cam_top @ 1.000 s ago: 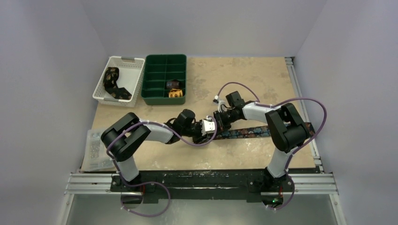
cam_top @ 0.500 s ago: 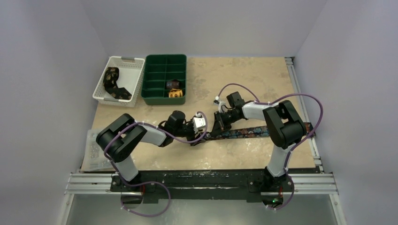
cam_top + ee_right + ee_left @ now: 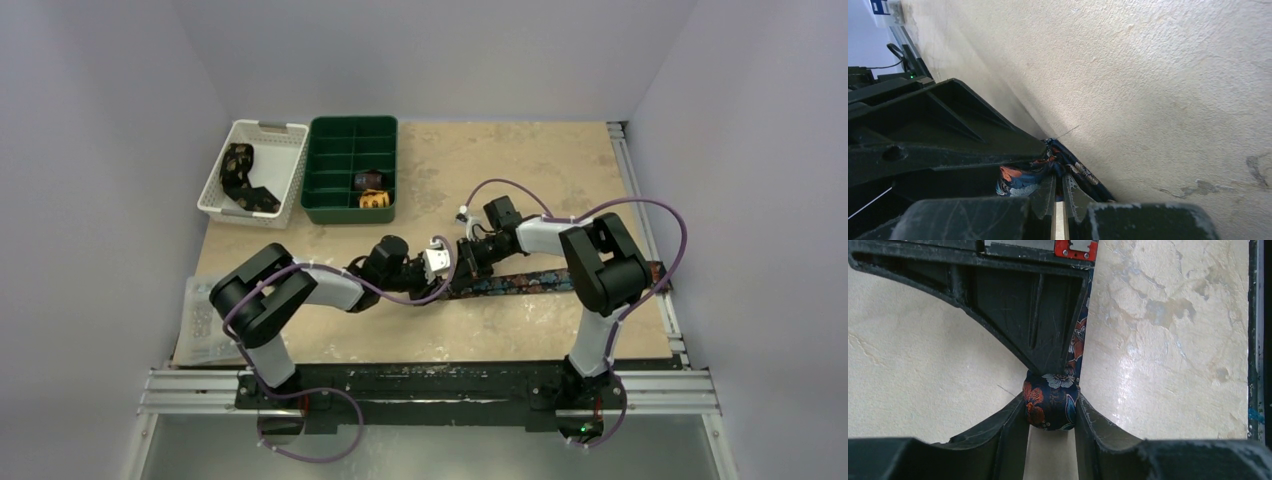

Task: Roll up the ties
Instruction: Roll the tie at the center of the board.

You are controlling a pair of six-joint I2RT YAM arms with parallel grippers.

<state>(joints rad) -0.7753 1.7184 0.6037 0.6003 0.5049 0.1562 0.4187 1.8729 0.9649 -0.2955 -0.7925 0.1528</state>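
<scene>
Navy tie (image 3: 532, 282) pinched; green bin (image 3: 350, 121), white basket (image 3: 283, 160) beyond.

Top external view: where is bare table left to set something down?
Free: beige tabletop between green compartment bin and right rail; near strip beside navy floral fabric tie. Crowded: centre, where left gripper and right gripper pinch it.

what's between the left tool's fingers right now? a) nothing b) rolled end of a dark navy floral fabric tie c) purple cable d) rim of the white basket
b: in the left wrist view the rolled end of the dark navy floral fabric tie sits squeezed between the two fingers of the left tool.
</scene>
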